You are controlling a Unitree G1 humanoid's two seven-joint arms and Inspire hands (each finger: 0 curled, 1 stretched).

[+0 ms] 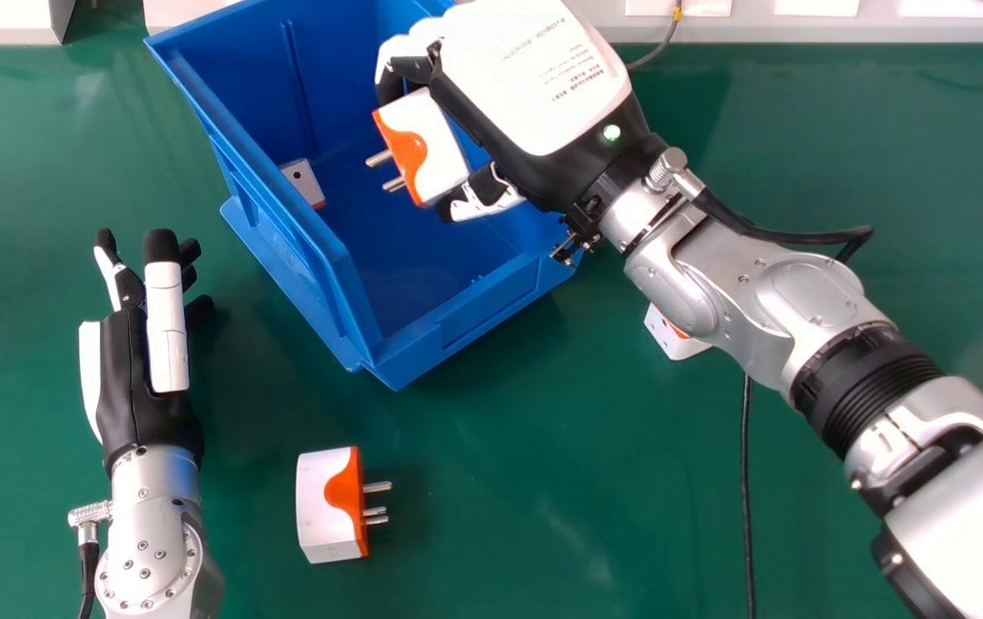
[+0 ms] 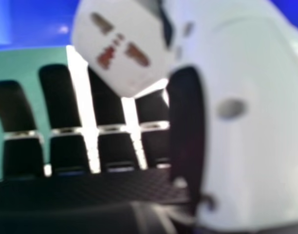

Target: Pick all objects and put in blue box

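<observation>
Green tbl [image 1: 543, 481]; R hand [image 1: 525, 77] pinching plug [image 1: 441, 142], prongs [image 1: 380, 158] L, lengthwise ~fore-aft; L hand [image 1: 125, 370] straight.

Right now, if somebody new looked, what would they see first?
Probably the big blue box at the head view's top middle, with one white-and-orange plug thing already inside. Over it, the robot's right hand holds another plug adapter, prongs poking out. Next, perhaps, the adapter lying on the green table, near the left hand.

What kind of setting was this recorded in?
Probably a lab or workshop bench: a green tabletop, a blue plastic parts bin, and a black cable running across the surface.
</observation>
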